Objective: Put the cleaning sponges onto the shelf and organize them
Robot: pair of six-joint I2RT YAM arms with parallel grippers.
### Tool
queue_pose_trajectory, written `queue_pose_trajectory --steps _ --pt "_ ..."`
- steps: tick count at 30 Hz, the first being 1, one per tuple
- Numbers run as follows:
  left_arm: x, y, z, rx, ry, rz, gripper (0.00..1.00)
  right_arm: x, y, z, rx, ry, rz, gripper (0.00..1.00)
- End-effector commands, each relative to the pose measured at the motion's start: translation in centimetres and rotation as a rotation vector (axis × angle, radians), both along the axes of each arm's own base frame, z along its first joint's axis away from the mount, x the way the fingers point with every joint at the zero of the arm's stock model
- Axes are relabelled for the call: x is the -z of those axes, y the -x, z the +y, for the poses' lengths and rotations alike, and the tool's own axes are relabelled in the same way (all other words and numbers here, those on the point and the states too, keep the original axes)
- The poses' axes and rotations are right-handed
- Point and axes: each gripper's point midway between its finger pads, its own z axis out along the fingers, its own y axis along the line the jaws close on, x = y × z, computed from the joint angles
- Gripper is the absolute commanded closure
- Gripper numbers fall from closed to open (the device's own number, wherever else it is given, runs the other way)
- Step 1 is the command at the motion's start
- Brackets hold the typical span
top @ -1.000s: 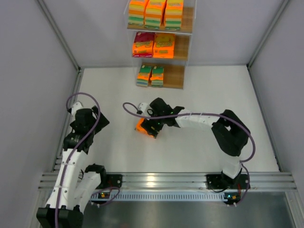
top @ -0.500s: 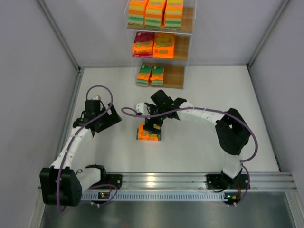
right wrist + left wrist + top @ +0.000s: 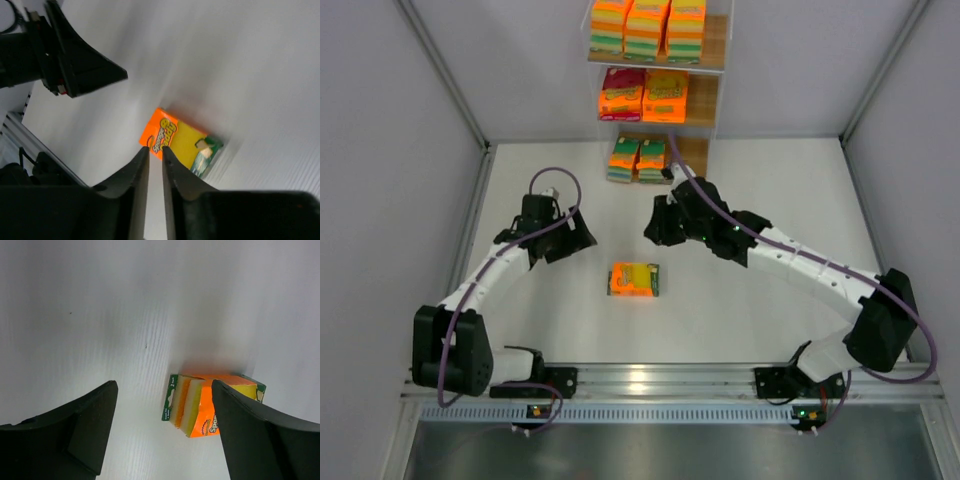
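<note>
One cleaning sponge pack [image 3: 634,280] is off the shelf, lying flat on the white surface [image 3: 770,200] in the middle, well short of the shelf [image 3: 692,160] at the far side. It has bright orange wrapping, a yellow face up and a green strip on its right end. The left wrist view catches its edge, with yellow, orange and pale layers stacked under the film. It looks soft and light, and that wrapper is probably slippery.

The left tool [image 3: 570,238] hangs just left of the pack and a little farther back. Its fingers are spread wide with nothing between them, and the pack sits a little beyond the gap in its own camera. The right tool [image 3: 660,222] is farther back, between the pack and the shelf. Its fingers are pinched to a thin slit and hold nothing.

This reads as the pick-up step, and the left arm looks the likelier taker. The next move calls for coming down so the pack sits squarely between the fingers, closing gently and lifting clear.

On the shelf, three stacks [image 3: 645,25] fill the top board, two packs [image 3: 642,95] sit on the middle and two more [image 3: 637,160] stand on the bottom. Bare wood shows to their right, which seems the natural slot.
</note>
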Motion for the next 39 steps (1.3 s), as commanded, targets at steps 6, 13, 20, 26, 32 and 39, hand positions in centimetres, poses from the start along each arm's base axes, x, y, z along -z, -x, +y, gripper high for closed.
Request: queue_pose_trajectory --steps 6,13,20,26,32,39 --pt "-0.8 -4.3 -4.0 0.048 0.060 -0.073 0.65 11.0 6.8 -1.7 0.396 0.003 0.455 1.00" --pt "1.3 -4.4 -7.8 0.118 0.096 -0.031 0.82 14.1 8.3 -0.3 0.363 0.082 0.485 1.00" --pt "2.8 -1.6 -10.3 0.208 0.083 0.009 0.82 16.9 6.7 0.3 0.373 0.183 0.455 1.00" --pt "2.9 1.0 -10.1 0.223 0.118 0.029 0.82 16.3 2.6 -0.1 0.437 0.161 0.367 1.00" --pt "3.5 3.0 -10.0 0.218 0.147 0.065 0.82 15.3 -3.5 -0.4 0.501 0.095 0.304 1.00" --pt "2.4 2.1 -9.3 0.181 0.111 0.010 0.82 12.4 -5.7 -1.7 0.474 0.078 0.243 0.94"
